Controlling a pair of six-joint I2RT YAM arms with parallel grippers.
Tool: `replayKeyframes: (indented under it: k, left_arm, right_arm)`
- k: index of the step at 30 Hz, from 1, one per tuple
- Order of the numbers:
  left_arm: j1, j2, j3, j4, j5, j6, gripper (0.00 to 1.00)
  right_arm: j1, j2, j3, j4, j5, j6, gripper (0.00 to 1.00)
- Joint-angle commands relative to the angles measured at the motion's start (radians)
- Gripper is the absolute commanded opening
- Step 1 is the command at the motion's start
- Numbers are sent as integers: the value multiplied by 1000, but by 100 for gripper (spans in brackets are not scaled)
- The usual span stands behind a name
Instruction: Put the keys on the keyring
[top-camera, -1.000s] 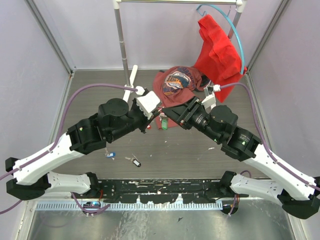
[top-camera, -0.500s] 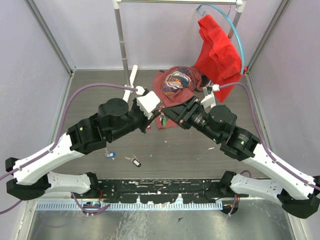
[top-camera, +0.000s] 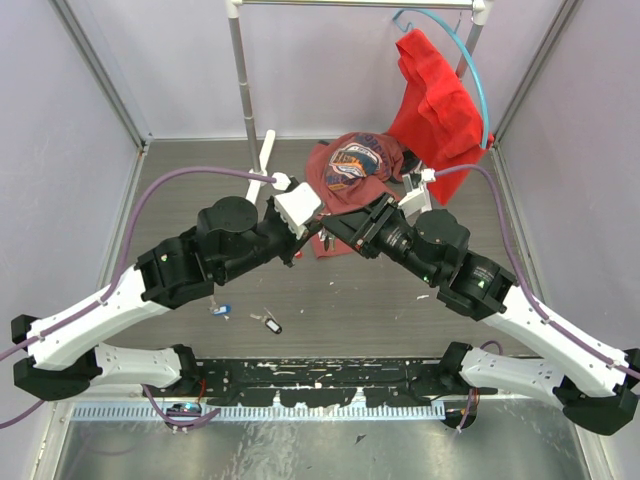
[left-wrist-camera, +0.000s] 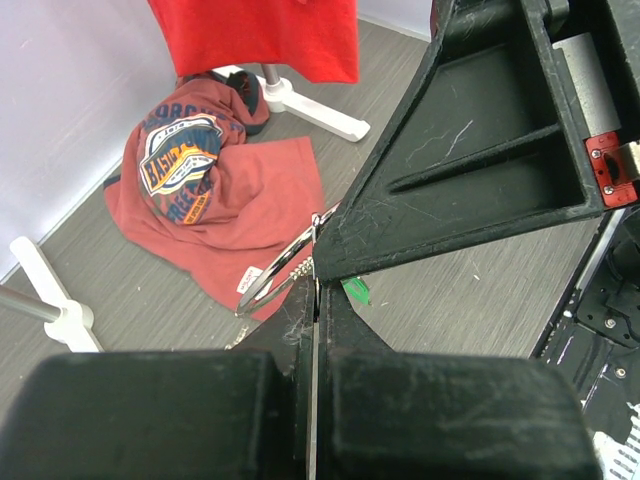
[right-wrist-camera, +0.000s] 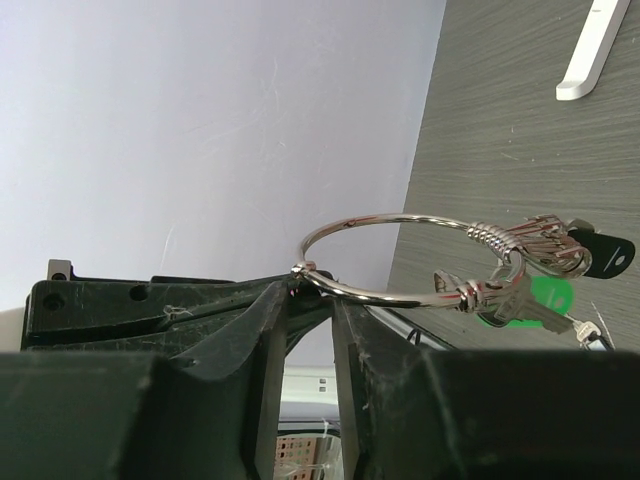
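The keyring (right-wrist-camera: 400, 258) is a thin silver ring carrying a green tag (right-wrist-camera: 545, 298) and a black-headed key (right-wrist-camera: 606, 254). In the top view both grippers meet over the table's middle. My left gripper (left-wrist-camera: 315, 285) is shut, its tips pinching the ring's wire (left-wrist-camera: 278, 272). My right gripper (right-wrist-camera: 315, 290) has its jaws a narrow gap apart, and the ring lies across its fingertips. Its finger (left-wrist-camera: 470, 150) fills the left wrist view. Two loose keys lie on the table, one with a blue tag (top-camera: 220, 310) and one black-and-white (top-camera: 270, 323).
A crumpled red printed shirt (top-camera: 352, 170) lies just behind the grippers. A red garment (top-camera: 440, 105) hangs on a blue hanger from a white rack with a post (top-camera: 243, 90) and foot (top-camera: 263, 160). Purple walls close in both sides.
My right gripper has edged a little left toward the left gripper, and the green tag has turned edge-on in the top view. The left arm has barely moved.
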Motion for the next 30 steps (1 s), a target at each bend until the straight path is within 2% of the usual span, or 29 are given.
replayKeyframes:
  k: [1, 30]
  left_arm:
    - [-2, -15, -12, 53, 40, -11, 0]
    - [-2, -12, -17, 65, 41, -13, 0]
  right_arm:
    - [2, 1, 6, 75, 53, 5, 29]
    - [22, -8, -51, 174, 181, 43, 23]
